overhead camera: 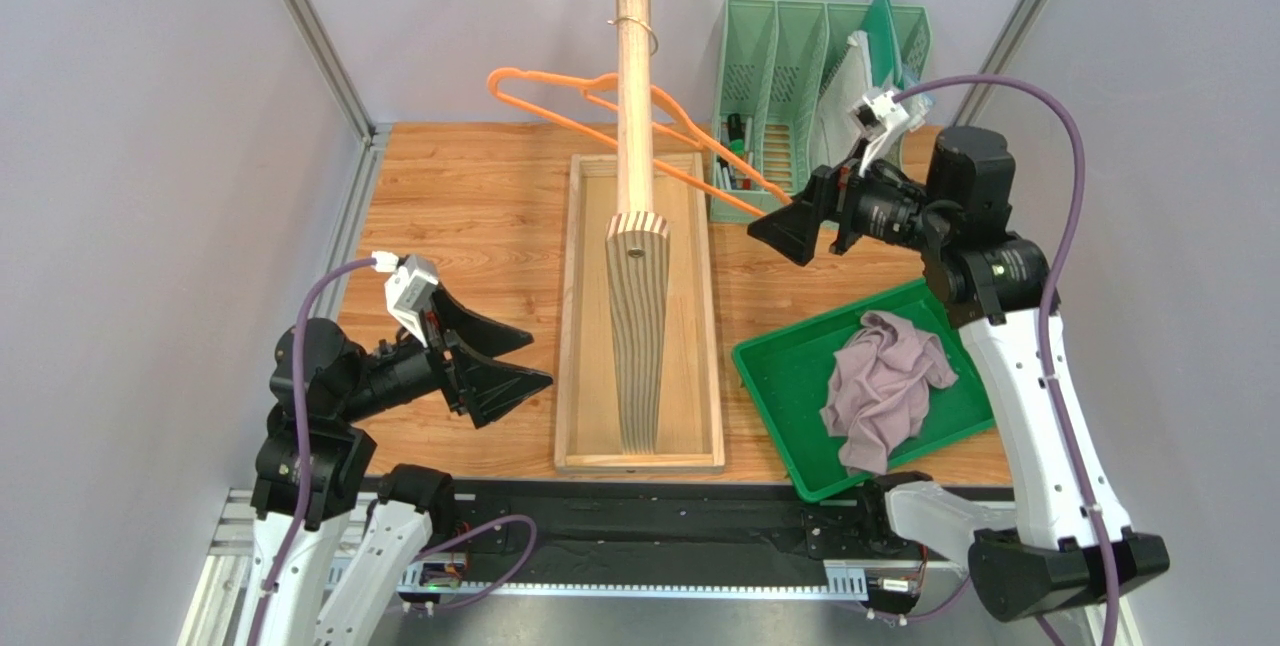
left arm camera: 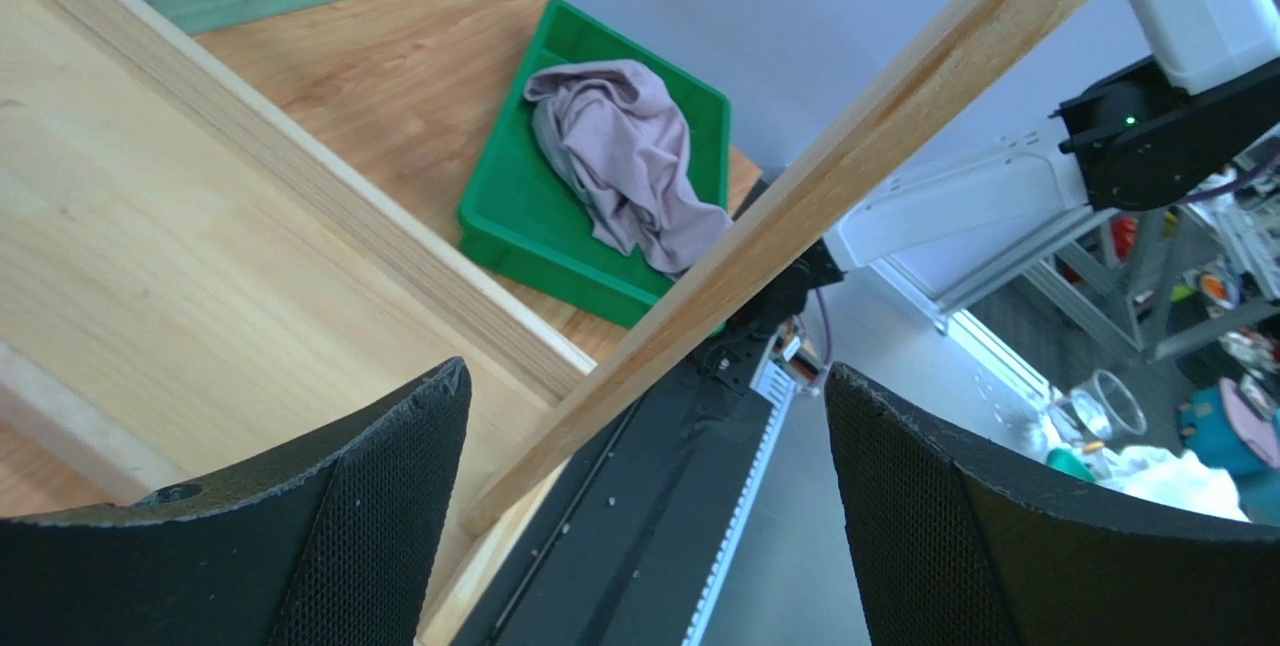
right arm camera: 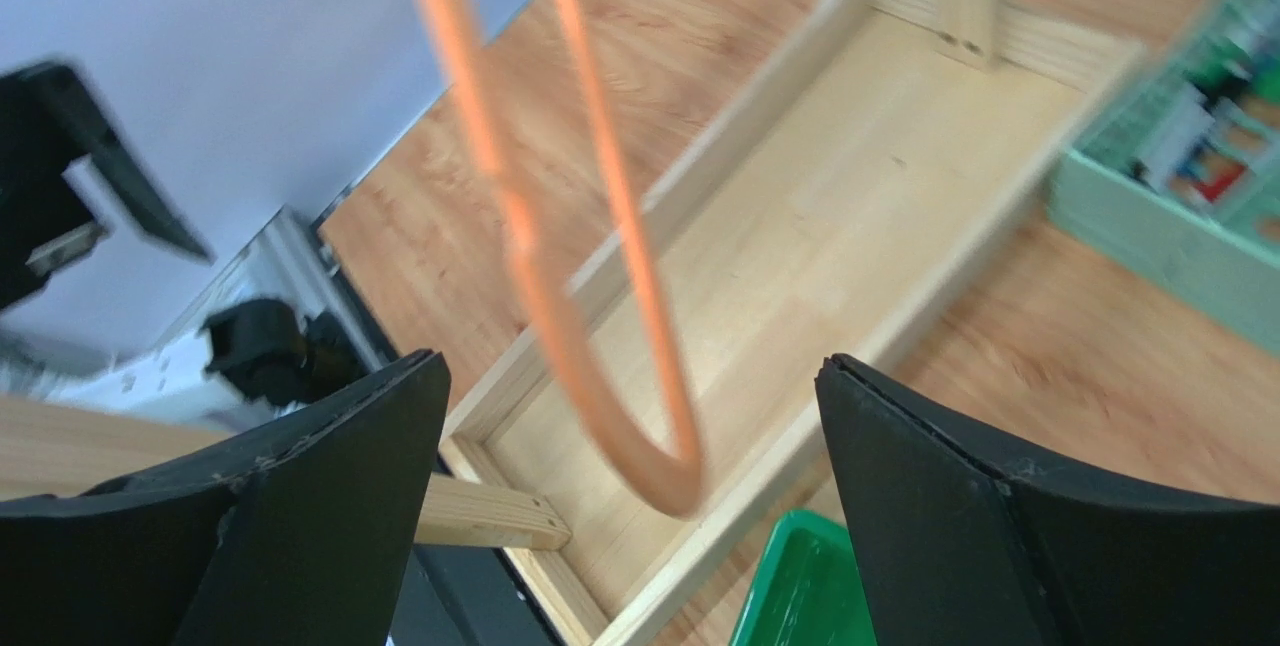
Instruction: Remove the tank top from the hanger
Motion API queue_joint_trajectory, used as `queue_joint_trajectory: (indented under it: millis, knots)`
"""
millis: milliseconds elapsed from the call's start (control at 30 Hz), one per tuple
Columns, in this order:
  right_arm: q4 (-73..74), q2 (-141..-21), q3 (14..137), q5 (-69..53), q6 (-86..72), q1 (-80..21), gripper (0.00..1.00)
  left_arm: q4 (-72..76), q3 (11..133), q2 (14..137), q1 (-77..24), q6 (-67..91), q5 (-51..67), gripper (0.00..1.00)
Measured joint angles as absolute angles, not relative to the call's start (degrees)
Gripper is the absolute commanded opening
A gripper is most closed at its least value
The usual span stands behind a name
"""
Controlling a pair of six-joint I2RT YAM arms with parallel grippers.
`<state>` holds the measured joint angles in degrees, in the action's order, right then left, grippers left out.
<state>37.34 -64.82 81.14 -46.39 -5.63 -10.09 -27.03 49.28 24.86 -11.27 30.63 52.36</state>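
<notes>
The mauve tank top (overhead camera: 885,385) lies crumpled in the green tray (overhead camera: 781,406), off the hanger; it also shows in the left wrist view (left arm camera: 628,151). The bare orange hanger (overhead camera: 559,91) hangs by its hook on the wooden rail (overhead camera: 634,61); its right end shows blurred in the right wrist view (right arm camera: 601,301). My right gripper (overhead camera: 784,234) is open and empty just beside the hanger's right tip. My left gripper (overhead camera: 504,361) is open and empty at the front left, pointing at the wooden base tray (overhead camera: 579,376).
A pale green desk organiser (overhead camera: 796,76) stands at the back right behind the right gripper. The wooden rack's post (overhead camera: 639,331) rises from the long base tray in the middle. Grey walls close in both sides.
</notes>
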Motion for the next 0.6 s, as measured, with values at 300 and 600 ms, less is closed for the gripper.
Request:
queue_joint_trajectory:
  millis: [300, 600]
  knots:
    - [44.1, -45.2, 64.4, -17.0, -21.1, -9.9, 1.0, -19.6, 40.4, 22.7, -11.3, 34.6, 57.0, 0.93]
    - [25.4, -20.3, 24.5, -30.0, -36.4, -15.0, 1.0, -6.0, 17.0, 3.3, -11.3, 49.5, 54.3, 0.96]
